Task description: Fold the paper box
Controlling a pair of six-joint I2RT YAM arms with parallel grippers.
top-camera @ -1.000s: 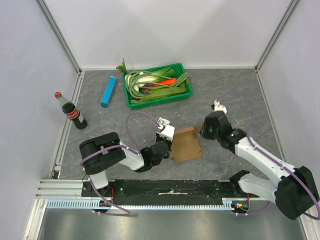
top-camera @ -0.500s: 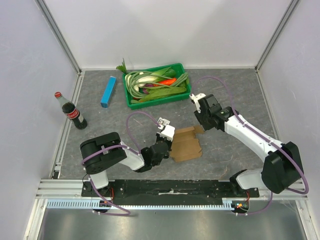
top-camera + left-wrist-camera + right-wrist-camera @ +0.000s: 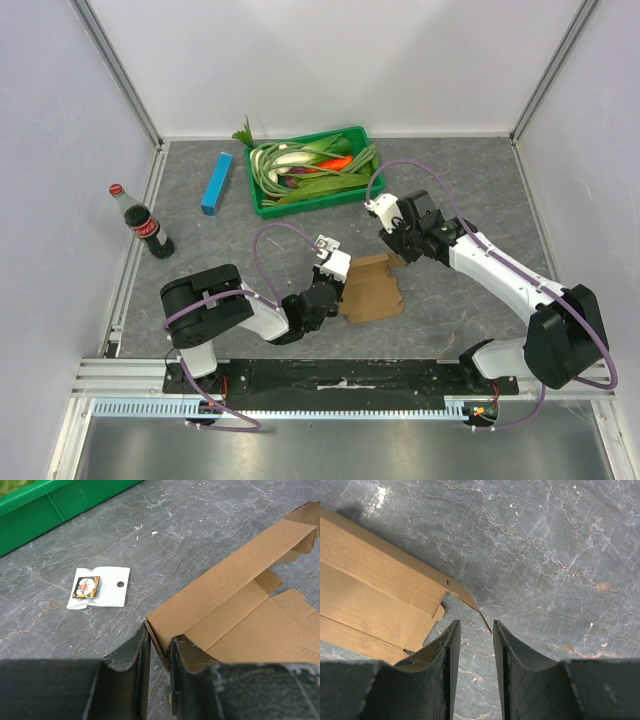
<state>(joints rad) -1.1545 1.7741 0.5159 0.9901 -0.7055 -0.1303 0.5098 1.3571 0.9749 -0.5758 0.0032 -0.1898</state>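
Paper box (image 3: 374, 290) lies open, inside up, on table (image 3: 470, 180) centre-front, btwn the two arms. Its long raised side wall runs from near-left up to far-right, w/ a corner flap pointing far-right. L gripper (image 3: 159, 647) is clamped on that wall's near-left end. R gripper (image 3: 474, 632) hovers low at the far-right flap, fingers apart, flap tip just beyond them, nothing gripped. White card (image 3: 98, 586) lies beside box.

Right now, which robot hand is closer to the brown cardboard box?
Left. The left gripper is clamped on an edge of the paper box, with cardboard between its fingers. The right gripper hangs open just off one corner flap, with nothing between its fingers.
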